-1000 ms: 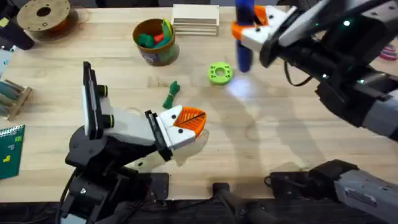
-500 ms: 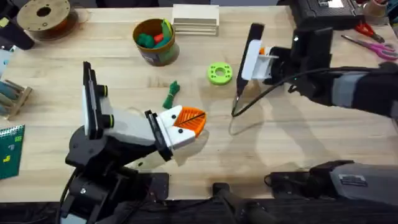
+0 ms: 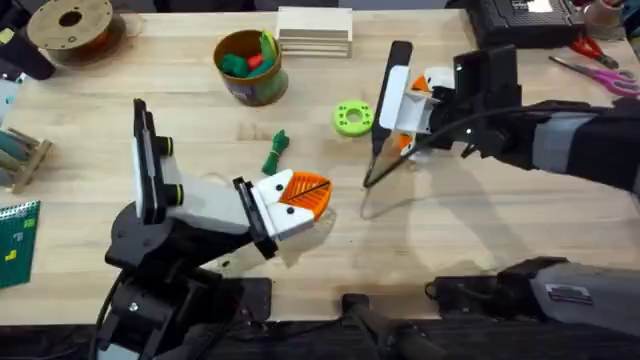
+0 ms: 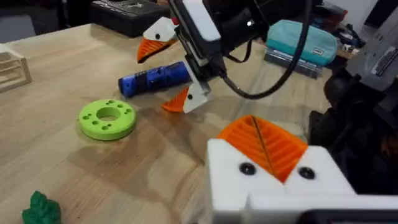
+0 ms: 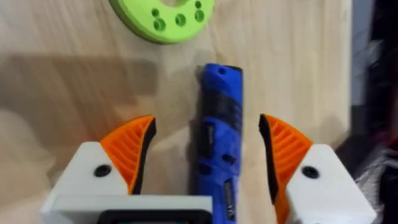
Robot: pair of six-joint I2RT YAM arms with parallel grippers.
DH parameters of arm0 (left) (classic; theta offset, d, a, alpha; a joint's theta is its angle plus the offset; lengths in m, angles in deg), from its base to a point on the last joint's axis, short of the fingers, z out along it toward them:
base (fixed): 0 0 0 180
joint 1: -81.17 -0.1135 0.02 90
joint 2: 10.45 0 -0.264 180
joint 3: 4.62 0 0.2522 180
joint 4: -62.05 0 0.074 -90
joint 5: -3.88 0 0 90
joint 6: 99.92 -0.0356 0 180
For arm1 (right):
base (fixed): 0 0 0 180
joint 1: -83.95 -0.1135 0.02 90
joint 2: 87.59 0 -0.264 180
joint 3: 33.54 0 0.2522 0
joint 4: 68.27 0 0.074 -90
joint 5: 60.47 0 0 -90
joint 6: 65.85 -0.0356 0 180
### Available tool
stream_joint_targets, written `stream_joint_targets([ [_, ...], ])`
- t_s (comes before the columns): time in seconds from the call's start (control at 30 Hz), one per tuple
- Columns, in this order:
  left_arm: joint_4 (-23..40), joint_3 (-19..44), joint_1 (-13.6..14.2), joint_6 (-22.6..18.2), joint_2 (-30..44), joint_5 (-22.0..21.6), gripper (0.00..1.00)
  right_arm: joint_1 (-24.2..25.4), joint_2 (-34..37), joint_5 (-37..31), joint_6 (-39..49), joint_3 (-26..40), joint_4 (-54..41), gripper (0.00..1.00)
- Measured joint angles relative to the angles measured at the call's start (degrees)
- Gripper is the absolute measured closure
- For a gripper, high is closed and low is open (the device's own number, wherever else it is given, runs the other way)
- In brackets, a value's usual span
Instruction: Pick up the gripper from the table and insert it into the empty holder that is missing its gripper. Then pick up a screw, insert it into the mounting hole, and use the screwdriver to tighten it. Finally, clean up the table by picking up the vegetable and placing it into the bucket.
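Note:
The blue screwdriver (image 5: 219, 162) lies flat on the table beside the bright green disc (image 5: 163, 15). My right gripper (image 5: 206, 121) is open and straddles it, one orange pad on each side without touching. My left gripper (image 3: 305, 195) hovers well above the table at the centre front and is shut. Its two white holders (image 4: 273, 180) each carry an orange wedge piece (image 4: 261, 143), pressed together along a seam. A dark screw head (image 4: 247, 168) shows on each holder. The dark green vegetable (image 3: 277, 150) lies on the wood just behind the left gripper. The bucket (image 3: 248, 88) stands at the back.
The bucket holds other toy vegetables. A brown filament spool (image 3: 70, 25) sits at the back left and a stack of wooden boards (image 3: 315, 30) at the back centre. Scissors (image 3: 600, 75) lie at the far right. A black cable (image 3: 385, 165) hangs from the right arm.
The right arm came down from the back with the upright screwdriver, laid it flat by the green disc and let go; its fingers now stand open. The left arm has not moved.

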Motion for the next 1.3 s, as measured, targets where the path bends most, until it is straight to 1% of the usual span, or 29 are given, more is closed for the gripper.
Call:
stream_joint_targets([
  [0.17,0.00,0.00,0.00,0.00,-0.02,0.02,0.989,-2.16,-4.59,0.00,-10.88,-0.02,-4.57,0.066],
  [0.2,-0.01,0.00,0.00,-0.23,0.00,0.02,0.946,-2.62,-6.23,0.02,-13.57,-0.02,-5.27,0.066],
  [0.23,-0.03,0.00,0.00,-0.31,0.00,-0.07,0.821,-3.04,-7.85,0.00,-16.26,-0.02,-5.84,0.066],
  [0.33,-0.04,0.00,0.00,-0.37,-0.02,-0.13,0.343,-4.56,-13.04,0.16,-24.63,-0.02,-7.41,0.066],
  [0.4,-0.02,0.00,0.00,-0.23,0.00,-0.11,0.066,-5.80,-16.42,0.93,-29.95,-0.02,-8.32,0.066],
  [0.43,-0.02,0.00,0.00,-0.27,0.00,-0.13,0.028,-6.42,-17.98,1.61,-32.33,-0.02,-8.52,0.066],
  [0.6,-0.25,0.00,0.00,-0.36,0.00,-0.33,0.015,-8.64,-24.53,6.12,-42.09,-0.02,-8.61,0.066],
  [0.7,-2.17,0.00,0.00,0.17,0.00,-0.56,0.015,-8.78,-27.13,7.79,-46.12,-0.02,-8.70,0.066],
  [0.73,-1.99,0.17,0.00,0.62,-0.01,-1.08,0.015,-8.78,-27.86,8.09,-47.26,-0.02,-8.77,0.066],
  [0.8,1.94,1.48,0.00,1.73,0.00,-3.13,0.015,-8.78,-29.44,8.73,-49.32,-0.02,-8.85,0.066],
  [0.87,8.90,4.42,0.00,2.44,0.00,-6.27,0.015,-8.78,-30.88,9.42,-50.72,-0.02,-8.85,0.066],
  [0.9,13.61,6.95,0.00,2.67,0.00,-8.63,0.015,-8.78,-31.66,9.68,-51.45,-0.02,-8.85,0.066],
  [0.93,26.31,16.12,0.00,2.24,1.40,-16.15,0.014,-8.78,-33.55,10.20,-52.70,-0.02,-8.92,0.066],
  [1.03,37.69,26.88,0.00,0.95,5.84,-24.01,0.014,-8.78,-34.80,10.57,-54.12,-0.02,-8.92,0.066],
  [1.1,45.61,33.87,0.00,0.39,10.61,-30.03,0.014,-8.78,-35.44,10.62,-55.81,-0.02,-9.00,0.066],
  [1.13,48.13,36.61,0.00,0.21,13.29,-32.81,0.014,-8.78,-35.72,10.62,-56.71,-0.02,-9.06,0.066],
  [1.2,48.77,40.05,0.00,-0.04,18.46,-36.77,0.014,-8.78,-36.11,10.62,-58.52,-0.02,-9.28,0.066],
  [1.3,47.61,43.02,0.00,-0.26,26.44,-39.98,0.014,-8.78,-36.12,10.63,-60.61,-0.02,-10.14,0.066],
])
